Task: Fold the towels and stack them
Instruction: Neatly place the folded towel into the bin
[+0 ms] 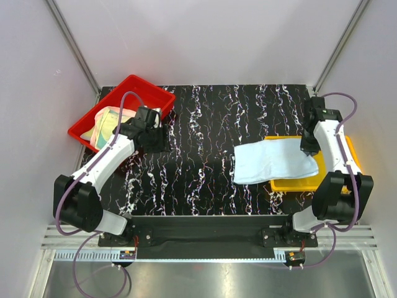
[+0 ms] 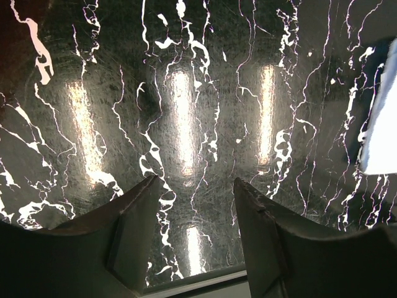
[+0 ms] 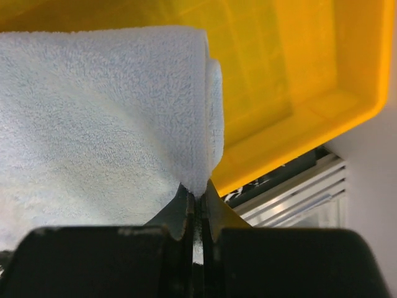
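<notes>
**Right claw [image 3: 197,191] grips pale blue towel [image 3: 93,124] at the yellow tray [image 3: 298,93]**

Right claw is clenched tight on one corner of the pale blue towel. In the right wrist view the two fingers are pressed together and the folded edge of the cloth rises straight out from between their tips. The yellow tray is directly behind and under this corner.

From the top view, the pale blue towel [image 1: 273,160] is spread out. Its right part is held up above the yellow tray [image 1: 298,184] and its left part lies on the black marbled tabletop [image 1: 205,124]. The right claw [image 1: 308,148] is at the towel's right end.

The left claw [image 2: 195,186] is released. Its fingers stand well apart and only bare tabletop [image 2: 186,93] shows between them; it holds nothing. In the top view this left claw [image 1: 152,133] hangs just beside the red tray [image 1: 133,87], at the tabletop's far left. Inside the red tray lies a pile of pastel towels [image 1: 105,124], partly hidden by the left arm.
</notes>
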Motion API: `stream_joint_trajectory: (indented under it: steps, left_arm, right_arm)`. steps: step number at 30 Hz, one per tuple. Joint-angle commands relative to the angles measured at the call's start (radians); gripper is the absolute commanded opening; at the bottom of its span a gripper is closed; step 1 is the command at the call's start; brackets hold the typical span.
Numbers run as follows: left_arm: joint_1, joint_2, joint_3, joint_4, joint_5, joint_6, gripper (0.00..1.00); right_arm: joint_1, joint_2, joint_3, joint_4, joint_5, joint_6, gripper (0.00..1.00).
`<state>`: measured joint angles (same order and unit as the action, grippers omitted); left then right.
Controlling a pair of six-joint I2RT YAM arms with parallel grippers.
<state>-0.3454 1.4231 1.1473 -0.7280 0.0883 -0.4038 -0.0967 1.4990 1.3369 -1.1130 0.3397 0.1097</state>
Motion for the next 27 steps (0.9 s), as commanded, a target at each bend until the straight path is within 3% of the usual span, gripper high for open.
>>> stream_joint_trajectory:
  steps: [1, 8, 14, 27]
  left_arm:
    - [0.006, -0.01, 0.009, 0.019, 0.03, 0.023, 0.57]
    - [0.006, -0.006, 0.014, 0.022, 0.051, 0.022, 0.57]
    - [0.006, -0.012, 0.02, 0.003, 0.057, 0.031, 0.57]
    - [0.005, -0.02, 0.064, -0.002, 0.105, 0.017, 0.58]
  right_arm:
    - [-0.057, 0.009, 0.036, 0.065, 0.139, -0.14, 0.0]
    - [-0.152, 0.01, 0.041, 0.192, 0.125, -0.267, 0.0]
    - [-0.192, 0.015, -0.048, 0.324, 0.131, -0.353, 0.0]
    - [-0.29, 0.046, -0.108, 0.512, 0.111, -0.439, 0.0]
